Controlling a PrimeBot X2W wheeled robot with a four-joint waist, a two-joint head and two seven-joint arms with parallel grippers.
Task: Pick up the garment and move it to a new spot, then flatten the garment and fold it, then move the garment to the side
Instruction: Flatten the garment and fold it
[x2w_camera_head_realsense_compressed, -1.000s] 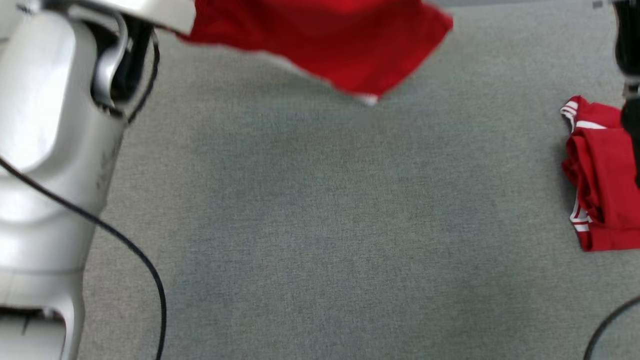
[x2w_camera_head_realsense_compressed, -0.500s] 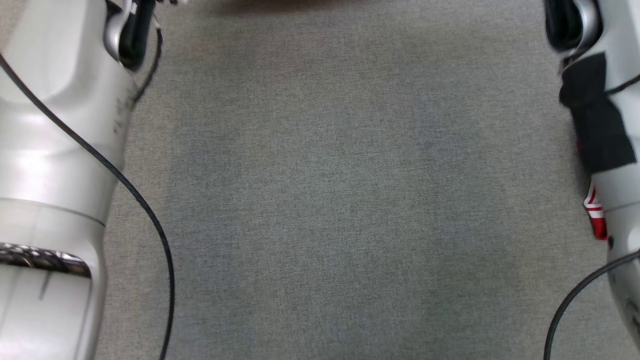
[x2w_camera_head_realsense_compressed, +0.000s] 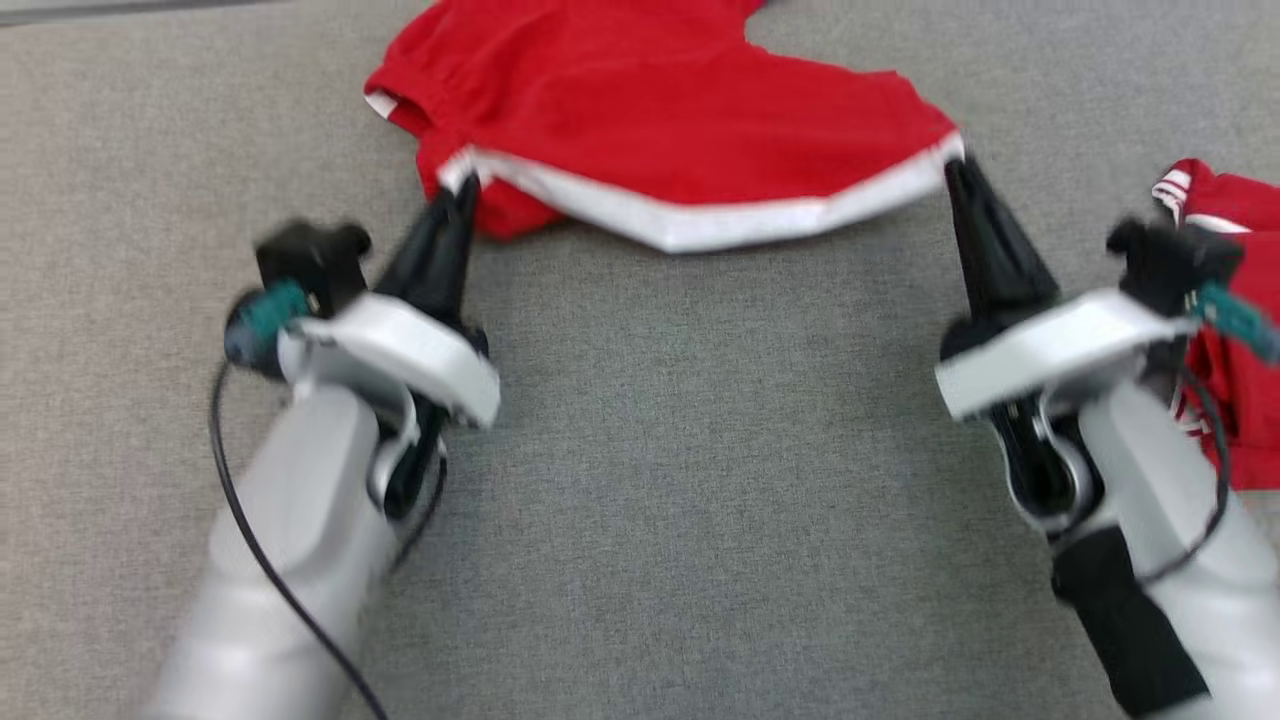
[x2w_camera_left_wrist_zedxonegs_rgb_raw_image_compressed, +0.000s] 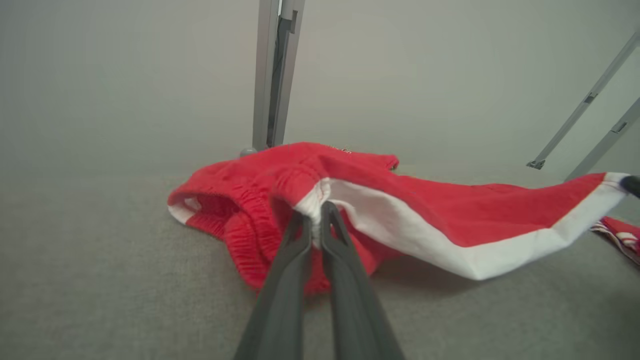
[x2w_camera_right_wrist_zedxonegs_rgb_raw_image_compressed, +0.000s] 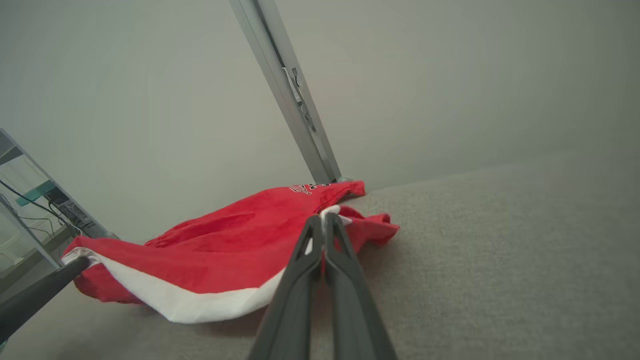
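Left gripper (x2w_camera_head_realsense_compressed: 459, 192) and right gripper (x2w_camera_head_realsense_compressed: 955, 172) fingers clamp the garment (x2w_camera_head_realsense_compressed: 660, 100) by its white hem (x2w_camera_head_realsense_compressed: 700, 226); keep it taut, lay it evenly

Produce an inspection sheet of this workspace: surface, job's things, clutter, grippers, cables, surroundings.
Surface: grey carpet, flat.
Job's things: red garment, its white hem stretched between both grippers, its far part lying on the carpet.
Clutter: second red garment, folded, at the robot's right.
Grippers: left gripper and right gripper, jaws shut on opposite hem corners.
Cables: black cable along the left forearm; thinner cable on the right forearm.
Surroundings: metal post, pale wall, slanted struts.
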